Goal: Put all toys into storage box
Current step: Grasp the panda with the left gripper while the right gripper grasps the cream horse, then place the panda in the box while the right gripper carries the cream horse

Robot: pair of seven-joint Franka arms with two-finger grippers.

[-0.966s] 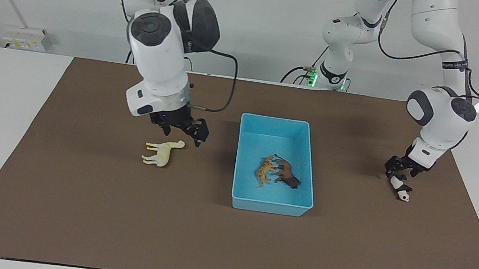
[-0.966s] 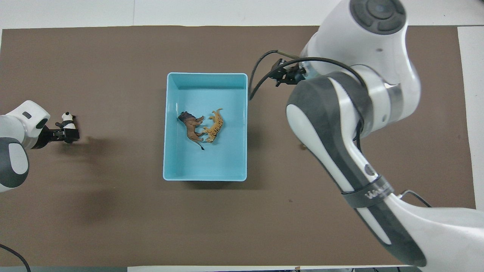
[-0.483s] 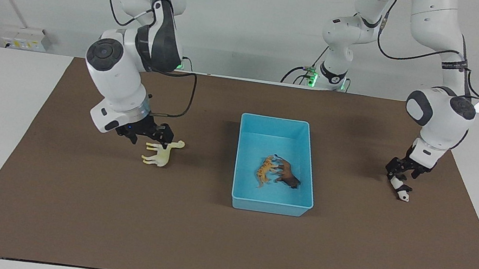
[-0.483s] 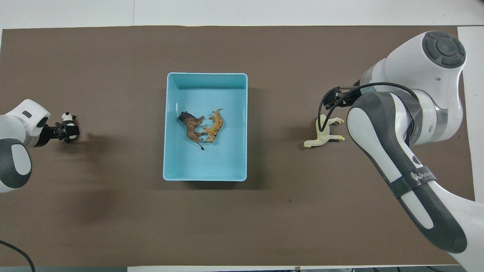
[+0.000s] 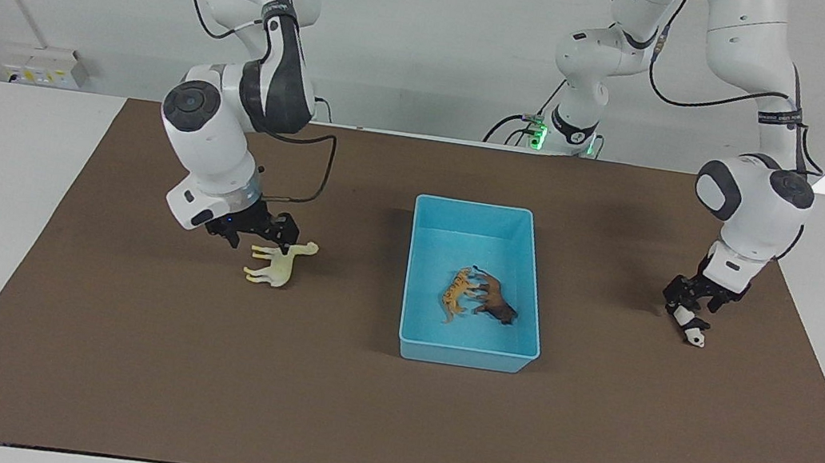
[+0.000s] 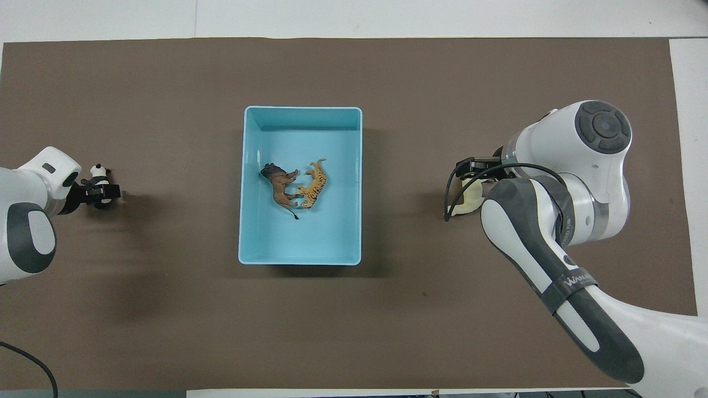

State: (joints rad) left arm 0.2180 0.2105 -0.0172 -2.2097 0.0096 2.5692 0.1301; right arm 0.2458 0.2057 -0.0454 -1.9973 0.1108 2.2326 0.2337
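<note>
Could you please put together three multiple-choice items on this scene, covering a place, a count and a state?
1. Where does the panda lie?
A. In the storage box
B. On the brown mat toward the left arm's end of the table
C. Beside the cream animal

2. How many toys are in the storage box?
A. One
B. Two
C. Four

3. How does the cream animal rest?
A. Flat on its side on the mat
B. Lifted in the air
C. Standing inside the box

Key: 1 B, it lies on the mat under the left gripper. 2 B, only the tiger and lion are inside. 3 A, it lies on the mat below the right gripper.
</note>
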